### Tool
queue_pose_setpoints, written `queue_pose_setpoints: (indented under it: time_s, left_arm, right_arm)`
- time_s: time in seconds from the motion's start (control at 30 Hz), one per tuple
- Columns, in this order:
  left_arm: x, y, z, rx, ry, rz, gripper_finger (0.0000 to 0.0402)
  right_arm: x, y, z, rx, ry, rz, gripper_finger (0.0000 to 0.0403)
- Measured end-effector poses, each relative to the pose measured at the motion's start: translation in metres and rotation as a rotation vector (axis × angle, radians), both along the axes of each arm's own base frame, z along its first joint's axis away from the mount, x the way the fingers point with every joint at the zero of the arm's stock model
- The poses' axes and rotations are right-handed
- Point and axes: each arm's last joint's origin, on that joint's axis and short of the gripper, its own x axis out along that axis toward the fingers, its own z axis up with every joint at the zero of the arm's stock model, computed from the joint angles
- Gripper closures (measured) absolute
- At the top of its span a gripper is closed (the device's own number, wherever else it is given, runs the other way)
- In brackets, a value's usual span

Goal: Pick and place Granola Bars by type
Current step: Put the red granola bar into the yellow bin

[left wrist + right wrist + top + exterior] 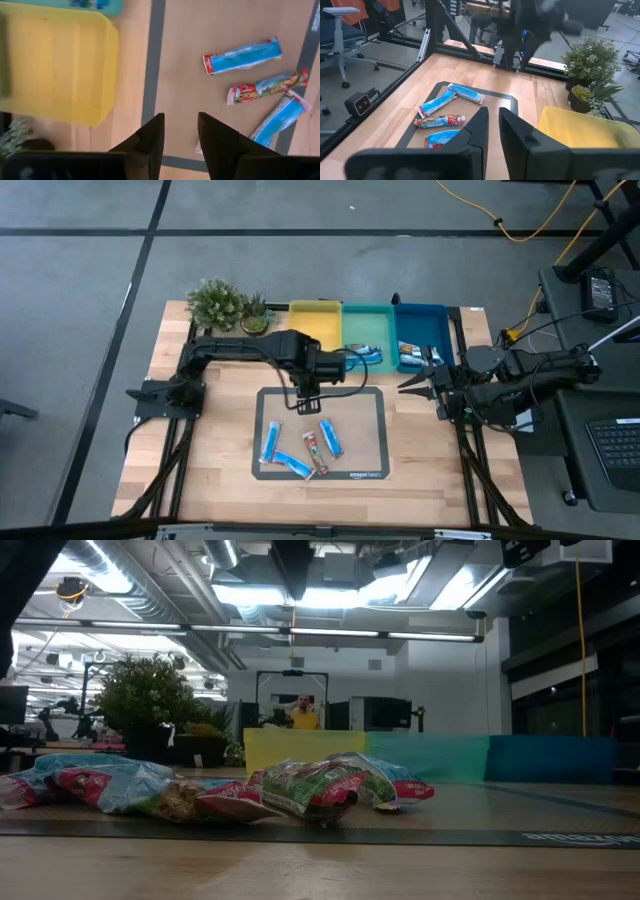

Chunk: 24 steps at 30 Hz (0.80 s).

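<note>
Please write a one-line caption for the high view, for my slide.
Left gripper hovers over the mat of granola bars; right gripper waits beside the blue tray.
</note>
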Motion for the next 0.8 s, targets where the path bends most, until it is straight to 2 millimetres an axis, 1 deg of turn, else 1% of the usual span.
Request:
queue_pose_setpoints:
  time_s: [0.17, 0.23, 0.27, 0.33, 0.4, 0.47, 0.5, 0.57, 0.63, 0.7, 0.8]
  left_arm:
    - [-0.017, -0.014, 0.022, 0.078, -0.078, 0.040, 0.0295]
    - [-0.030, -0.018, 0.027, 0.093, -0.089, 0.056, 0.0294]
    - [-0.039, -0.019, 0.026, 0.093, -0.074, 0.074, 0.0293]
    - [-0.060, -0.020, 0.020, 0.085, -0.041, 0.130, 0.0293]
    - [-0.087, -0.021, 0.013, 0.077, -0.017, 0.205, 0.0293]
    - [-0.110, -0.022, 0.003, 0.046, -0.046, 0.295, 0.0294]
    - [-0.119, -0.024, -0.003, 0.016, -0.077, 0.338, 0.0294]
    - [-0.132, -0.029, -0.016, -0.056, -0.152, 0.423, 0.0294]
    - [-0.141, -0.033, -0.027, -0.138, -0.220, 0.498, 0.0293]
    - [-0.145, -0.038, -0.037, -0.204, -0.270, 0.543, 0.0293]
    - [-0.147, -0.046, -0.047, -0.241, -0.289, 0.581, 0.0294]
  right_arm:
    - [0.000, 0.000, 0.000, -0.003, 0.002, 0.002, 0.0354]
    - [0.000, 0.000, -0.001, -0.016, 0.003, 0.005, 0.0354]
    - [0.000, 0.000, 0.000, -0.019, 0.002, 0.006, 0.0354]
    - [0.000, 0.000, 0.000, -0.020, 0.002, 0.007, 0.0354]
    - [0.000, 0.000, -0.001, -0.021, 0.002, 0.007, 0.0354]
    - [0.000, 0.000, -0.001, -0.024, 0.003, 0.008, 0.0354]
    - [0.000, 0.000, -0.001, -0.024, 0.003, 0.008, 0.0354]
    - [0.000, 0.000, -0.001, -0.024, 0.003, 0.008, 0.0354]
    - [0.000, 0.000, -0.001, -0.024, 0.003, 0.008, 0.0354]
    - [0.000, 0.000, -0.001, -0.024, 0.003, 0.008, 0.0354]
    - [0.000, 0.000, -0.001, -0.024, 0.003, 0.008, 0.0354]
